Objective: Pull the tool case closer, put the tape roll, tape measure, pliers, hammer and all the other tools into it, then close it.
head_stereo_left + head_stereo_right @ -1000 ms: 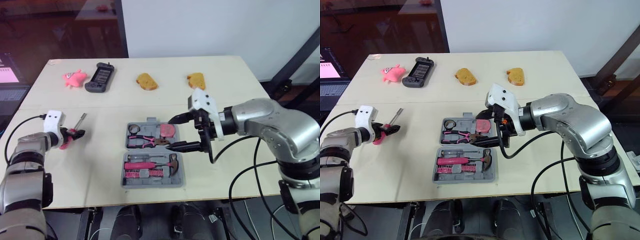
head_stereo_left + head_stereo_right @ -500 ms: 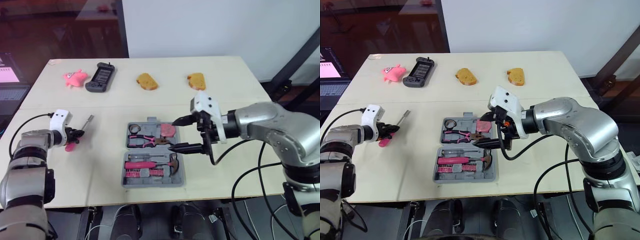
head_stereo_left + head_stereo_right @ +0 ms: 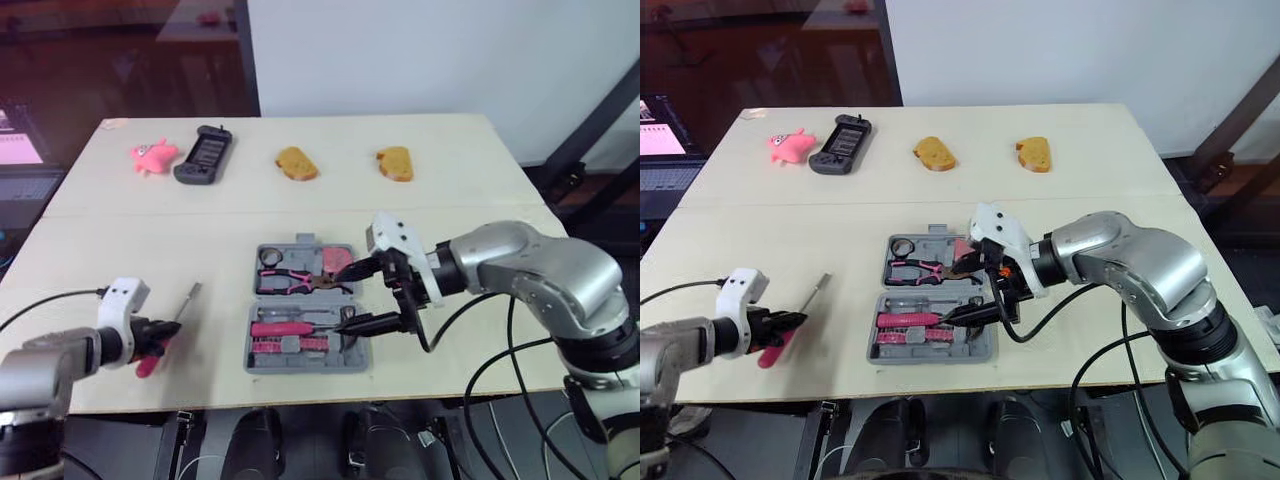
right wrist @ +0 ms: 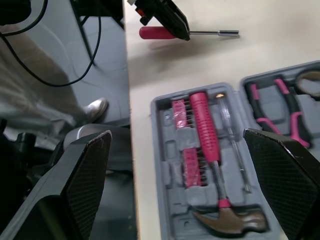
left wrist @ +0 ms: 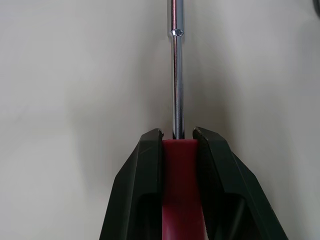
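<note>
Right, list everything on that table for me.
table: one, pale wood
tool case: one, grey, open at centre
tape roll: one, black, case's far-left corner
pliers: one, pink-and-black, case's far half
tape measure: one, pink, case's far-right corner
hammer: one, pink-handled, case's near half
screwdriver: one, pink-handled, near left
toy: one, pink, far left
game console: one, black, beside toy
bread slices: two, brown, far edge
left gripper: black, shut on screwdriver
right gripper: black, open over case's right side
</note>
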`<state>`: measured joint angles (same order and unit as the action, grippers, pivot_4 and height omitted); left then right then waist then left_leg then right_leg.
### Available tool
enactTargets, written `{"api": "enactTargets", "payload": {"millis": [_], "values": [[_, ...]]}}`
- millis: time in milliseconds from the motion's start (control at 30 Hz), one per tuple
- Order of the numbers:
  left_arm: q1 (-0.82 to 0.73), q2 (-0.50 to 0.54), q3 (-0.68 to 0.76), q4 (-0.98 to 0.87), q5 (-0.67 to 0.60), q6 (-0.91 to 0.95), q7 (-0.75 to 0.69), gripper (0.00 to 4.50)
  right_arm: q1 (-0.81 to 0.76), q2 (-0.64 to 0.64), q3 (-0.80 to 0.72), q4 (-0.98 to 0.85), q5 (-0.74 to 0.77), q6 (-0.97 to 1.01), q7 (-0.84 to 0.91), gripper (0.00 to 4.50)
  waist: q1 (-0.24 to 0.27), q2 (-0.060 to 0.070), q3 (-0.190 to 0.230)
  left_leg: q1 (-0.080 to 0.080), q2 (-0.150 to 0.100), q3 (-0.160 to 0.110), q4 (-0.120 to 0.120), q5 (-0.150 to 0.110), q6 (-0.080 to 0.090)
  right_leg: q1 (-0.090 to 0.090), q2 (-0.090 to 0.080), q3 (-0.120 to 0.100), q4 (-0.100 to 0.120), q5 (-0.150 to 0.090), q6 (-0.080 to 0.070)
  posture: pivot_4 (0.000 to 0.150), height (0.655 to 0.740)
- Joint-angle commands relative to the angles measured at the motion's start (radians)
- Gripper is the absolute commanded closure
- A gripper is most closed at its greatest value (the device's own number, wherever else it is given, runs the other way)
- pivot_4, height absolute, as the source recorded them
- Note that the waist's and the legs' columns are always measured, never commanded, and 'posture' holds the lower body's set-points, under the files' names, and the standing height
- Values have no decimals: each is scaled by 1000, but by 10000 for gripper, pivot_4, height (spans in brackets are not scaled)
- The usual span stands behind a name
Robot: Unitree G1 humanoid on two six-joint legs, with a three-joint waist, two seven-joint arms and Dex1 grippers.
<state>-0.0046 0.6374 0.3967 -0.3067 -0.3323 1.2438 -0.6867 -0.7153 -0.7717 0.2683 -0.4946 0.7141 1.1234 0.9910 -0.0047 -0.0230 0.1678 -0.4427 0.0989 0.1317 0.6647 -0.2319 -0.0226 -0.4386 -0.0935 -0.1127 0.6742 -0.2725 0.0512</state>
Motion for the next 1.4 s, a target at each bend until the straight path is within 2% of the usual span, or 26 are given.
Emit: {"api": "enactTargets", "payload": {"millis": [33,233,467,533,567,733,1000,1167,1267,1400], "values": [[44,-91,52,-185,-40,107,91,40695,-1,2,19,-1,-29,-44,7,0,-2,0,0,0,0,0,0,0,0,0,0,0,0,0,0,1500,7188],[65,-151,28,-245,-72,143,148,40695,-3,24,41,14,-53,-69,-3,0,-6,0,0,0,0,0,0,0,1,0,1,0,0,0,0,1500,7188],[77,-105,-22,-212,-71,115,180,40695,9,35,36,7,-70,-72,-21,0,-5,0,0,0,0,0,0,0,1,0,0,0,0,0,0,1500,7188],[65,-81,-47,-201,-66,99,184,30453,19,27,33,1,-76,-72,-28,0,-5,0,0,0,0,0,0,0,1,0,0,0,0,0,0,1500,7188],[62,-70,-59,-196,-65,94,184,27402,22,25,32,-1,-78,-72,-30,0,-5,0,0,0,0,0,0,0,1,0,0,0,0,0,0,1500,7188],[56,-45,-86,-184,-83,91,183,3488,23,35,20,-10,-72,-57,-49,0,-6,1,0,1,0,0,0,0,1,0,0,0,0,0,0,1500,7188],[80,26,-146,-220,-93,169,206,3488,31,54,7,-25,-61,-44,-83,0,-6,1,-1,1,-1,0,0,0,1,0,0,0,0,0,0,1500,7188],[84,22,-129,-230,-106,199,217,3488,38,68,14,-27,-61,-48,-101,0,-8,2,-1,1,0,0,-1,0,1,0,0,0,0,0,0,1500,7188],[78,17,-132,-222,-105,204,227,12299,38,75,17,-20,-67,-54,-108,0,-8,2,-1,1,0,0,-1,0,1,0,0,0,0,0,0,1500,7188],[80,19,-148,-230,-115,224,232,30701,36,75,19,-14,-74,-58,-110,0,-6,2,-1,1,0,0,-1,0,1,0,0,0,0,0,0,1500,7188]]}}
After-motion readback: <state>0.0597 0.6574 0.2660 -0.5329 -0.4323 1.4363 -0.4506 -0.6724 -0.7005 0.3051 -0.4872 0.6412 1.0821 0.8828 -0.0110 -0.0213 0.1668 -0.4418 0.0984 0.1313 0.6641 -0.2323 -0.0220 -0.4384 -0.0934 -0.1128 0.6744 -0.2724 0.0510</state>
